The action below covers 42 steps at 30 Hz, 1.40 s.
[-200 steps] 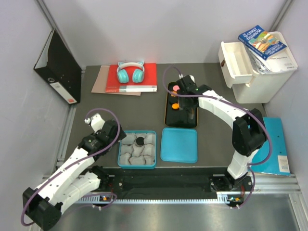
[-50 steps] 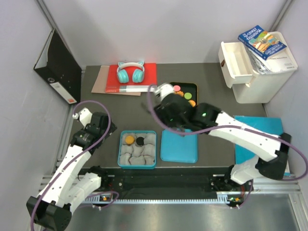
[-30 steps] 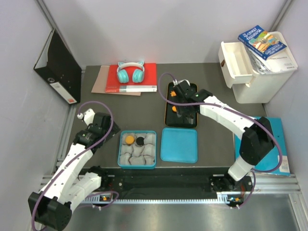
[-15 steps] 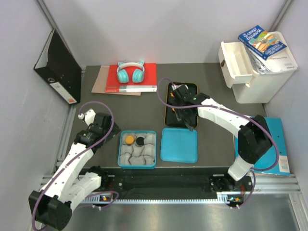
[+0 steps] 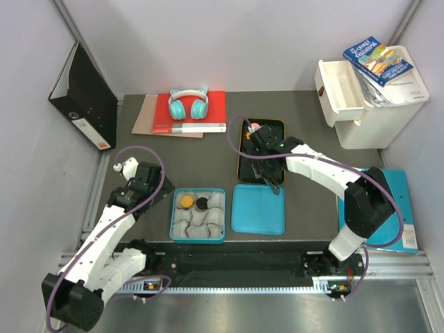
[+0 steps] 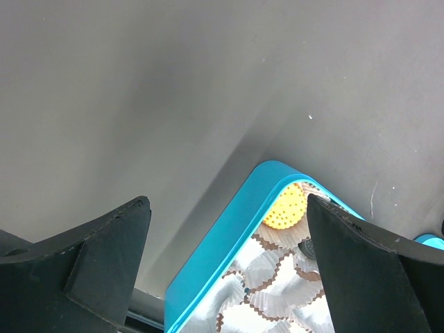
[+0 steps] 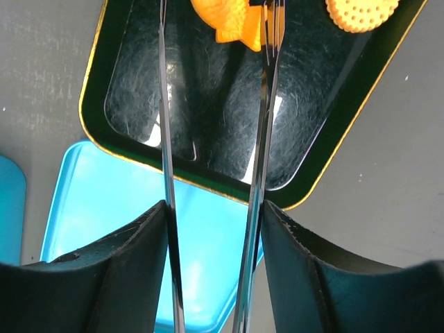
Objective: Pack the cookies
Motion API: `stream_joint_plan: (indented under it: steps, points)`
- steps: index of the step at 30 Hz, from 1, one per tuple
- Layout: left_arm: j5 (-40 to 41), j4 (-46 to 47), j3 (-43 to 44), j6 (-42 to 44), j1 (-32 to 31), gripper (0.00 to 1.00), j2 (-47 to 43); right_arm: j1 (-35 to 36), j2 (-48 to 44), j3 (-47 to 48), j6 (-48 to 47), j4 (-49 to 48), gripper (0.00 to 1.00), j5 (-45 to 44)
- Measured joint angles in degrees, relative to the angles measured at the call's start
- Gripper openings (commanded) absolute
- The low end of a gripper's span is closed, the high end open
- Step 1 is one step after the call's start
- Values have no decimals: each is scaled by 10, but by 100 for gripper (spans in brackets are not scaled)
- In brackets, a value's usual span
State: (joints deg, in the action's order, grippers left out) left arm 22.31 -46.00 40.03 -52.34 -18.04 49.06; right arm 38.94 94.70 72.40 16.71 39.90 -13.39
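Left gripper (image 6: pixel 227 201) hung over the grey table (image 6: pixel 173 83), fingers spread wide, holding nothing. Between and just ahead of its fingers showed a corner of the teal box (image 6: pixel 215 243), lined with white paper cups (image 6: pixel 267 277). A round orange cookie (image 6: pixel 286 208) sat in the corner cup nearest the gripper, with a black cookie (image 6: pixel 305 248) in the next cup.

Right gripper (image 7: pixel 215 8) stood over the black tray (image 7: pixel 208 125), thin blades parted, pinching nothing. A fish-shaped orange cookie (image 7: pixel 232 24) lay at the blade tips, against one blade with a gap to the other. A dotted orange cookie (image 7: pixel 361 12) lay outside that same blade. The teal lid (image 7: pixel 104 208) lay behind the tips, beside the tray.
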Motion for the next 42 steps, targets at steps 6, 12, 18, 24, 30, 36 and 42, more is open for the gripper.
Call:
stream_joint_plan:
  steps: [6, 12, 18, 24, 30, 36, 42]
  points:
    - [-2, 2, 0, 0, 0, 98, 0, 0, -12, -16, 0, -4, 47, 6]
    - [-4, 2, -1, 0, 0, 98, 0, 0, -12, -35, 4, -2, 38, 12]
    - [-4, 2, -1, 0, 0, 98, 0, 0, -14, -35, 4, 1, 39, 10]
    - [-4, 2, -1, 0, 0, 98, 0, 0, -28, -33, 3, 6, 56, 10]
    - [-4, 2, -1, 0, 0, 98, 0, 0, -30, -33, -1, 14, 56, 11]
    - [-4, 2, -1, 0, 0, 98, -1, 0, -25, -17, -3, 30, 47, 11]
    - [-4, 2, -1, 0, 0, 98, -2, 0, -16, 7, -7, 40, 43, 9]
